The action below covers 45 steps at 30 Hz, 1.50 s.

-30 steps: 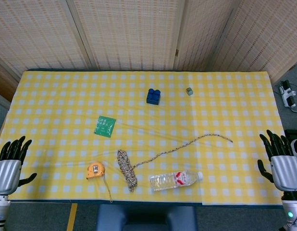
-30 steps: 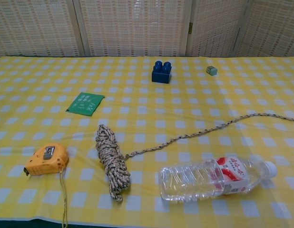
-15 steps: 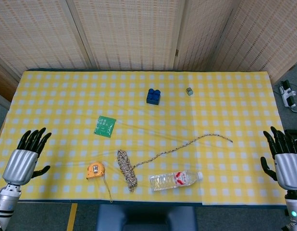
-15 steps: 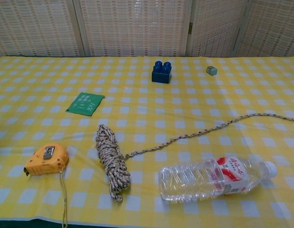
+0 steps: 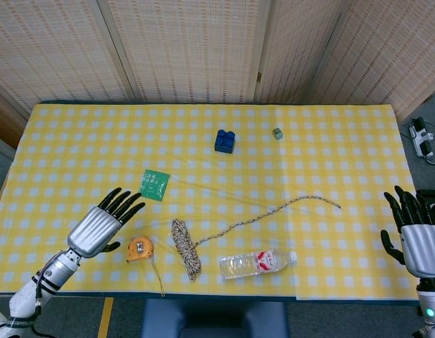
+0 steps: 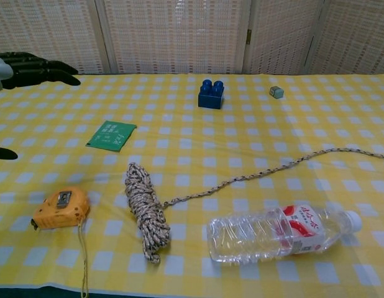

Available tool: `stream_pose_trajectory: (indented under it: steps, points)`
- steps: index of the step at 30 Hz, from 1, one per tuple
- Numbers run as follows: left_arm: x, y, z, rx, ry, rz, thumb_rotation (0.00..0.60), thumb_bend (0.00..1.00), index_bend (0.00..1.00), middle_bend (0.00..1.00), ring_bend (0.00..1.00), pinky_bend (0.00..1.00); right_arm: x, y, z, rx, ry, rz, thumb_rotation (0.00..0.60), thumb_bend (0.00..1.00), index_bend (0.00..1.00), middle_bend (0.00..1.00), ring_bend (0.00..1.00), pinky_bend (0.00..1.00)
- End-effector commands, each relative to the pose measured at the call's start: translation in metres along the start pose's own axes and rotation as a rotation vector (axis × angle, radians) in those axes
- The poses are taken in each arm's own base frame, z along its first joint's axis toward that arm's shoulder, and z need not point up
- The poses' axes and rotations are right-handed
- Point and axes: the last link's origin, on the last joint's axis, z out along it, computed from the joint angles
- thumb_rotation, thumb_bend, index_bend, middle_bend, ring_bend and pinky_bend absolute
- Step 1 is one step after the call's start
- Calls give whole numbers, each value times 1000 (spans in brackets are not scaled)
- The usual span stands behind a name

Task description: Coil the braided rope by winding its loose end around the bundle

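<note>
Rope bundle [image 5: 185, 246] nr front table edge [image 5: 224, 293], both hands spread, empty: left hand [image 5: 99, 225] over cloth, right hand [image 5: 418, 239] over table's right edge.

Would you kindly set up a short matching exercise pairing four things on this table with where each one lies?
Things:
1. blue brick
2. green packet
3. tape measure
4. water bottle

Places:
A. lying on its side at the near edge
B. beside the rope bundle, on the left hand side
C. far middle of the table
D. just beyond the left hand's fingertips

Pairs: 1-C, 2-D, 3-B, 4-A
</note>
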Motion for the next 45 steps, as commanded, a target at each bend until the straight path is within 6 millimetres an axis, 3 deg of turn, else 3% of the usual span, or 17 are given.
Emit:
stream_pose_trajectory:
  steps: [1, 11, 26, 45]
  points:
    - [0, 18, 19, -77, -28, 18, 600, 197, 125, 58, 55, 0, 0, 0, 0, 1, -1, 0, 600, 478, 0, 0, 24, 0]
    - [-18, 49, 55, -180, -104, 90, 600, 302, 130, 68, 60, 0, -1, -2, 0, 12, -6, 5, 600, 479, 0, 0, 29, 0]
    - [-45, 82, 97, -223, -152, 191, 600, 313, 155, 68, 58, 0, -4, -3, 2, 18, -16, 13, 600, 478, 0, 0, 22, 0]
    - [-67, 97, 121, -201, -206, 242, 600, 332, 232, 106, 64, 0, -6, 0, 0, 9, -21, 21, 600, 478, 0, 0, 23, 0]
